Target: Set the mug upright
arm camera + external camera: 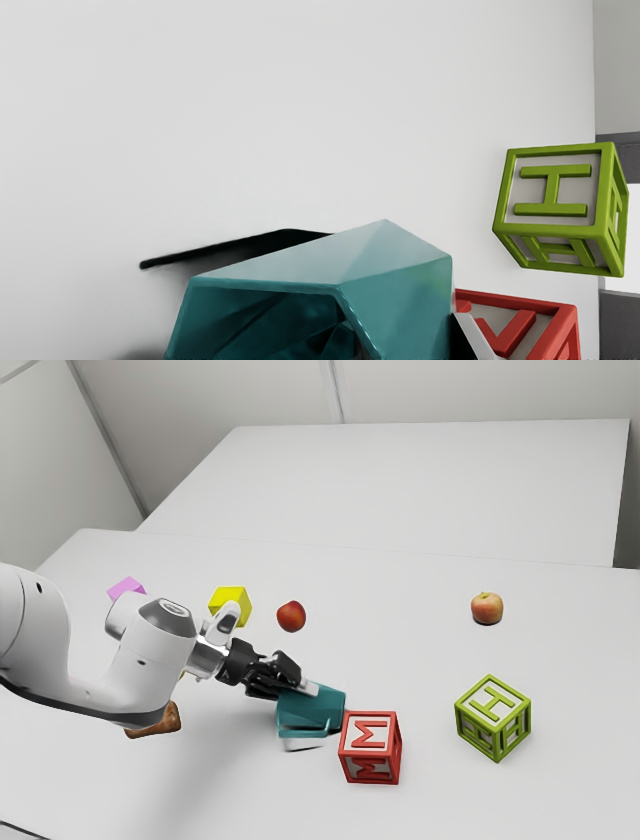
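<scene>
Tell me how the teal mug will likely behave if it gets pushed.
The teal mug looks stiff, since its walls form crisp, flat facets. Those flat sides should make it slide, or tip from face to face, rather than roll freely. Its glossy sheen hints that it might be somewhat slippery.

On the exterior view's right, a green-and-white cubic letter block sits near, a yellow-red apple far; the red-and-white cubic letter block is near, farther left. Toward the exterior view's left lie a round red fruit, yellow block and lilac block, with a brown, partly hidden object nearer.
</scene>
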Controlling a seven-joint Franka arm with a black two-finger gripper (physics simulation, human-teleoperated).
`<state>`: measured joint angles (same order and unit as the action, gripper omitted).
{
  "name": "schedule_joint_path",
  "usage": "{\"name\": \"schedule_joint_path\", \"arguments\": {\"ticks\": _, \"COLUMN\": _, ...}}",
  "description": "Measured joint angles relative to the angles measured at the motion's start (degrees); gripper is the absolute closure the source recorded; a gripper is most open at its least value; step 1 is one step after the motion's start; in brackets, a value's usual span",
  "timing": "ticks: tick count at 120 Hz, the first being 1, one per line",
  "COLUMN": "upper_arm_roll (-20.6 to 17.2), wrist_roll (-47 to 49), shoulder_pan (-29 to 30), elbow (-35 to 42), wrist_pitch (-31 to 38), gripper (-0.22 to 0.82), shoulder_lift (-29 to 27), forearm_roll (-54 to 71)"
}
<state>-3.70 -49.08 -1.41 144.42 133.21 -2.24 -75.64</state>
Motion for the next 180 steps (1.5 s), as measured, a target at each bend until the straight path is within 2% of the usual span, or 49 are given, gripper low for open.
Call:
{"name": "schedule_joint_path", "arguments": {"ticks": 34, "upper_arm_roll": 0.0, "wrist_roll": -2.9, "shoulder_pan": -0.1, "elbow": 0.0, "wrist_pitch": 0.2, "gripper": 0.74, "shoulder_lift": -2.8, "forearm_roll": 0.0}}
{"name": "schedule_joint_path", "arguments": {"ticks": 68, "upper_arm_roll": -0.1, "wrist_roll": -4.1, "shoulder_pan": 0.1, "elbow": -2.1, "wrist_pitch": 0.2, "gripper": 0.77, "shoulder_lift": -4.9, "forearm_roll": 3.0}}
{"name": "schedule_joint_path", "arguments": {"ticks": 96, "upper_arm_roll": -0.3, "wrist_roll": 2.1, "shoulder_pan": 0.2, "elbow": -8.8, "wrist_pitch": -1.0, "gripper": 0.78, "shoulder_lift": -5.3, "forearm_roll": 23.9}}
{"name": "schedule_joint_path", "arguments": {"ticks": 121, "upper_arm_roll": -0.4, "wrist_roll": 12.2, "shoulder_pan": 0.6, "elbow": -15.5, "wrist_pitch": -7.6, "gripper": 0.78, "shoulder_lift": -5.2, "forearm_roll": 45.3}}
{"name": "schedule_joint_path", "arguments": {"ticks": 156, "upper_arm_roll": -0.8, "wrist_roll": 26.1, "shoulder_pan": 0.6, "elbow": -16.4, "wrist_pitch": -11.6, "gripper": 0.78, "shoulder_lift": -4.6, "forearm_roll": 65.4}}
{"name": "schedule_joint_path", "arguments": {"ticks": 180, "upper_arm_roll": -1.3, "wrist_roll": 33.6, "shoulder_pan": 0.5, "elbow": -16.1, "wrist_pitch": -8.3, "gripper": 0.78, "shoulder_lift": -2.5, "forearm_roll": 72.6}}
